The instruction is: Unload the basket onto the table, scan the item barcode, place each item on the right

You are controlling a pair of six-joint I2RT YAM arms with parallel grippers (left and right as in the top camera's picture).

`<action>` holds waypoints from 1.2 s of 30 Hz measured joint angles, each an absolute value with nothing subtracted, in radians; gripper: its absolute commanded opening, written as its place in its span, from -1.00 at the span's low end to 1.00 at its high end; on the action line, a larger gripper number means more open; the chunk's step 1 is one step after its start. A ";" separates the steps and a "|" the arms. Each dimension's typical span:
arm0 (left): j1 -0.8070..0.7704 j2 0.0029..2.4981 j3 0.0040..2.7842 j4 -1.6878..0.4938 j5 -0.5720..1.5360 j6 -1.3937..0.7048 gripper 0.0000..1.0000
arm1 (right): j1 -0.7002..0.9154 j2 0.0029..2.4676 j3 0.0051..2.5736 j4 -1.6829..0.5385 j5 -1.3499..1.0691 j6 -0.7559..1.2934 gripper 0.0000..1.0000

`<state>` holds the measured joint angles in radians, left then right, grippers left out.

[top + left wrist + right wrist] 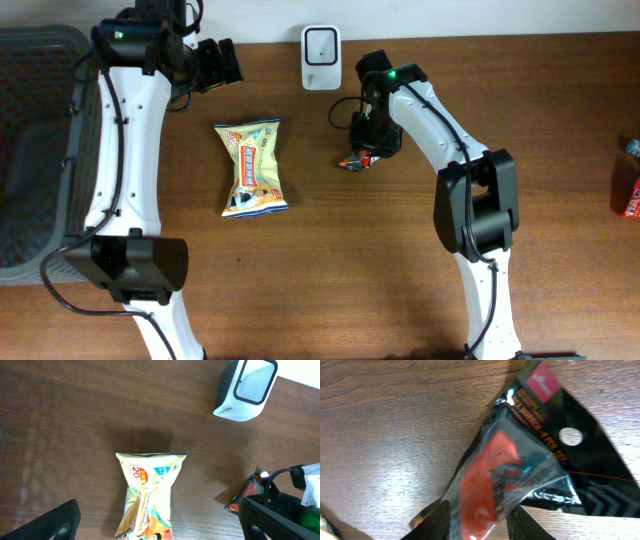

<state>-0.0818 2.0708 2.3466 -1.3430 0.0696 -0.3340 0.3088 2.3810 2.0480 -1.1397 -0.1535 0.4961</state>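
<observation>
At the right claw (369,149): set partly apart, with one finger (445,522) on either side of the low end of a black packet (540,455). Cannot tell whether pinching it or merely flanking it. Inside the packet's clear window, something orange and black, too blurred to name. Lying flat on the bench (330,270), near the middle and a little toward the far edge.

Just beyond, against the far edge, a white scanner (321,45) with its window turned up, near the packet but apart from it.

At the left claw (222,63): spread wide, gripping nothing, up by the far edge and left of the scanner.

Below that, toward the middle of the bench, a yellow snack bag (252,168), flat, print side up, left of the packet and apart from it.

Along the left edge, a dark mesh basket (30,150). At the right edge, partly cut off, a red pack (630,195).
</observation>
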 measured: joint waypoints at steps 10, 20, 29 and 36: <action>-0.082 2.071 2.347 -1.343 0.070 -0.334 0.98 | 0.309 2.381 2.048 -1.174 -0.102 0.501 -0.44; -0.082 2.071 2.347 -1.343 0.070 -0.334 0.98 | 0.309 2.381 1.999 -1.136 -0.100 0.474 -0.64; -0.082 2.071 2.347 -1.343 0.070 -0.334 0.98 | 0.308 2.381 2.005 -1.118 -0.096 0.417 -0.85; -0.082 2.071 2.347 -1.343 0.070 -0.334 0.98 | 0.297 2.386 2.130 -1.123 -0.095 0.366 -0.92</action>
<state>-0.0818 2.0708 2.3466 -1.3426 0.0696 -0.3340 0.2970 2.3859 2.1304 -1.1233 -0.0952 0.3656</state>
